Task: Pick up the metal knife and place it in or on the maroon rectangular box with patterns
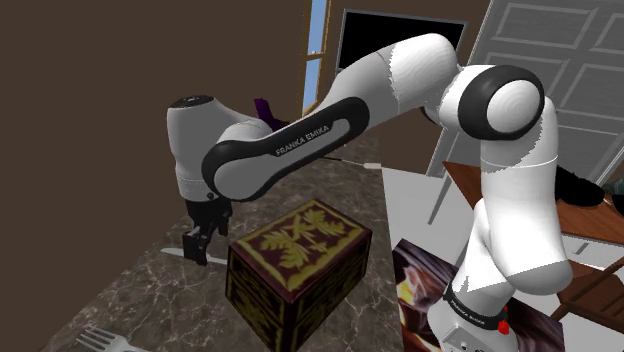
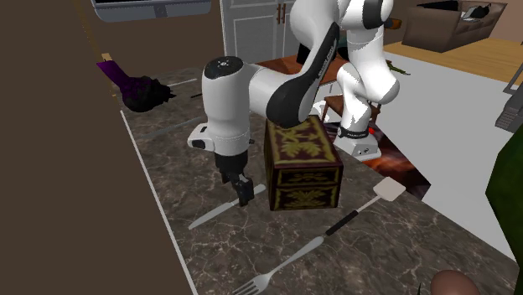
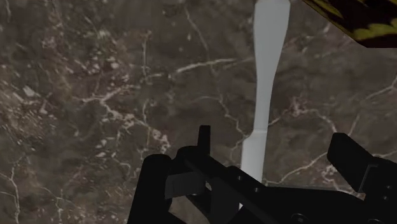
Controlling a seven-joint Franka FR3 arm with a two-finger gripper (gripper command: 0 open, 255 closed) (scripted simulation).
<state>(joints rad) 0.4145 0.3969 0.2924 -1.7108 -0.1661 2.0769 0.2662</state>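
**A:** So where is the knife (image 2: 220, 211) at the moment?

**B:** It's flat on the dark veined countertop (image 2: 209, 260), at the foot of the maroon box (image 2: 303, 163) with the gold leaf patterns. One end lies just beside the box's lower edge and the rest runs slantwise away from it.

**A:** And the gripper (image 3: 270, 143)?

**B:** It hangs low over the middle part of the knife. From the wrist, its black fingers (image 3: 353, 159) are spread apart with the pale strip running between them. Neither seems to touch it, so nothing is held.

**A:** How do you expect the knife to behave?

**B:** I'd judge it thin, stiff, light and smooth. It lies flush on the stone, so there is very little edge to catch, and it could skid or tip out of a shallow pinch.

**A:** Where would you take hold?

**B:** Across its width, beside the narrow neck where the two wider parts meet, which should be close to its balance. The fingers need to come right down to the countertop before closing. A grip far toward either end would probably let the long piece droop and swing on the way up to the box's top.
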